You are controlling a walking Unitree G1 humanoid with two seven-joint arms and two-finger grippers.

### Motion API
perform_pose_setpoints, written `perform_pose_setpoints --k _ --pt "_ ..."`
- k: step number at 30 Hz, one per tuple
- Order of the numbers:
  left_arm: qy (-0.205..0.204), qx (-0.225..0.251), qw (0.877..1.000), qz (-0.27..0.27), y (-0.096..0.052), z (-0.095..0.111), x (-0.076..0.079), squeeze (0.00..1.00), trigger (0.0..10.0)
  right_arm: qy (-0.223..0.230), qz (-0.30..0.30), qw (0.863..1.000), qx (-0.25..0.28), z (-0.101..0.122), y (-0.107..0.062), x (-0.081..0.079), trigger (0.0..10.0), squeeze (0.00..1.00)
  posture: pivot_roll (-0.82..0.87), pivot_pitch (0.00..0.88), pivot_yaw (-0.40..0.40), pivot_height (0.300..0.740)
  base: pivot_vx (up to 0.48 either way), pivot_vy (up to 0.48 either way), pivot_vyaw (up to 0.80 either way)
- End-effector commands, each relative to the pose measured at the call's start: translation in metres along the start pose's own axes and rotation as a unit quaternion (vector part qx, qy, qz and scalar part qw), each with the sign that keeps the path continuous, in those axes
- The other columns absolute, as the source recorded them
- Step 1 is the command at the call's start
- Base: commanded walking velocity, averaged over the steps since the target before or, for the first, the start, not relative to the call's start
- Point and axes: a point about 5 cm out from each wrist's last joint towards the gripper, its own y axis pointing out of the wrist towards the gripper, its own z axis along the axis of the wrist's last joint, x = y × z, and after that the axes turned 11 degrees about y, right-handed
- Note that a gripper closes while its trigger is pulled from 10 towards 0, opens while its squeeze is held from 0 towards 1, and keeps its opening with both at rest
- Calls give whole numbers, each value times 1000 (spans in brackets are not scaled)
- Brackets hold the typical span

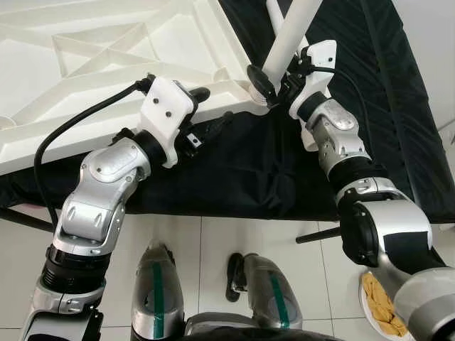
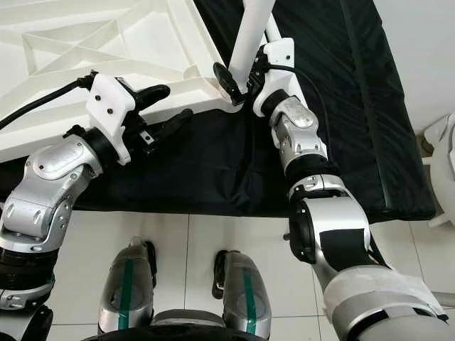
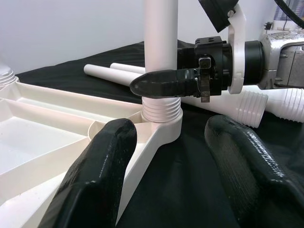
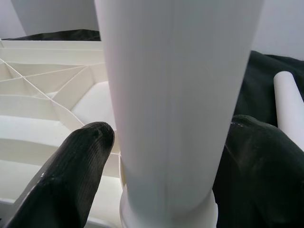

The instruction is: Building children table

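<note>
The white ribbed tabletop (image 1: 106,57) lies upside down on a black cloth. A white table leg (image 1: 291,35) stands upright in the threaded socket (image 3: 161,111) at the tabletop's near corner. My right gripper (image 1: 274,82) is shut on the leg just above the socket, with one finger (image 4: 78,166) on each side of the tube. To the left of that corner, my left gripper (image 1: 206,114) is open. Its upper finger lies over the tabletop's rim and its lower finger over the cloth, and it holds nothing.
Two spare white legs (image 3: 123,71) with ribbed ends lie on the black cloth (image 1: 249,170) behind the socket. On the tiled floor at the right are a white plate (image 1: 380,302) with something yellow on it and a black rod (image 1: 320,234).
</note>
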Motion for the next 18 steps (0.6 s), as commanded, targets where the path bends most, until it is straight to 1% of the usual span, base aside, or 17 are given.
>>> perform_pose_setpoints --k 1,2,3,4,5,6,18 --pt "2 3 1000 5 1 3 2 0 10000 -5 -3 1000 -4 1 -3 5 10000 0 144 90 -107 740 0 0 0" --pt "2 3 1000 5 1 3 2 0 10000 -5 -2 1000 -5 0 -3 5 6902 0 144 90 -107 740 0 0 0" --pt "2 3 1000 5 1 3 2 0 10000 -5 -2 1000 -5 0 -3 5 6902 0 144 90 -107 740 0 0 0" --pt "2 4 1000 5 1 3 2 0 10000 -4 -2 1000 -7 0 -3 5 4157 0 144 90 -107 740 0 0 0" --pt "2 4 1000 5 1 3 2 0 10000 -4 -2 1000 -7 0 -3 5 4157 0 144 90 -107 740 0 0 0" --pt "2 4 1000 5 1 4 2 0 10000 -3 0 1000 -8 -1 -3 5 0 0 143 90 -106 740 0 0 0" --pt "2 4 1000 4 0 4 2 0 10000 0 1 1000 -10 -5 -5 5 0 0 142 96 -101 740 0 0 0"
